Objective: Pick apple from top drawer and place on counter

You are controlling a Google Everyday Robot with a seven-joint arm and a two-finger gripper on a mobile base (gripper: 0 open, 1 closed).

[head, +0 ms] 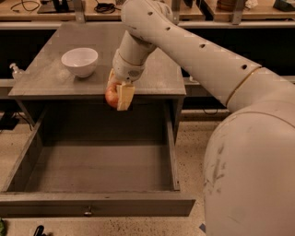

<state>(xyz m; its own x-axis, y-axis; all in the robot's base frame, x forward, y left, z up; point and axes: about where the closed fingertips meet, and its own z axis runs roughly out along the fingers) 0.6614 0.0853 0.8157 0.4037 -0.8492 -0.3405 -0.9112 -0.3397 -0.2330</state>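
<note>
My gripper (118, 96) is shut on the apple (111, 97), a small red-orange fruit held between the pale fingers (125, 97). It hangs in the air over the back of the open top drawer (99, 166), just in front of the counter's (152, 78) front edge. The drawer is pulled fully out, dark grey, with nothing showing inside and a small round knob (87, 212) on its front panel. My arm reaches down from the upper right across the counter.
A white bowl (79, 61) stands on the counter's left part. A small bottle (16, 71) stands left of the counter. A light wooden workbench with cables (46, 11) runs along the back. My robot body (251, 166) fills the right side.
</note>
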